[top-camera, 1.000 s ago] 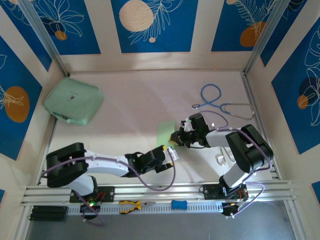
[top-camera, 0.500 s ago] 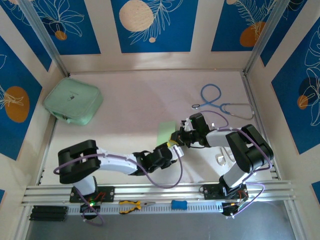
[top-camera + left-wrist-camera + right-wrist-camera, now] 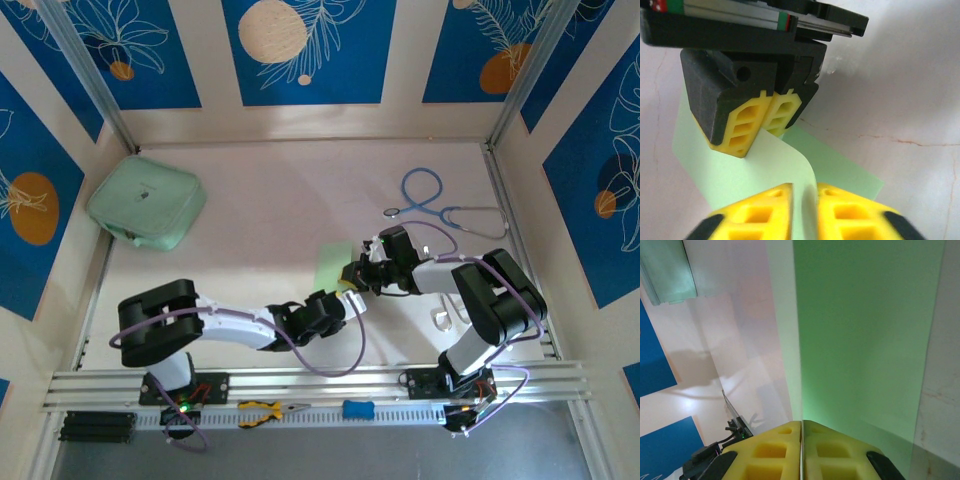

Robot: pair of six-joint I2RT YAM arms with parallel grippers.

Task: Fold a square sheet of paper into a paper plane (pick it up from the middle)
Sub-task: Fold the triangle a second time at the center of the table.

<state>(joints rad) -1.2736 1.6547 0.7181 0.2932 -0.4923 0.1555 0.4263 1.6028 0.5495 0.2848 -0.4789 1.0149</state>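
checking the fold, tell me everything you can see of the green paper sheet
The square sheet of paper is thin, matte and light green. It sits mid-table with one part lifted and curling over. The right hand pinches one edge and the left hand grips the curled part. The rest lies on the pale table.

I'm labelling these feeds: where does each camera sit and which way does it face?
Top external: above and behind the robot, looking down on the table; the left arm and right arm meet at the paper.
Left wrist: on the left arm, looking past the left fingers at the right fingers on the paper.
Right wrist: on the right arm, looking past the right fingers across the paper.
Shared: all three show the paper.
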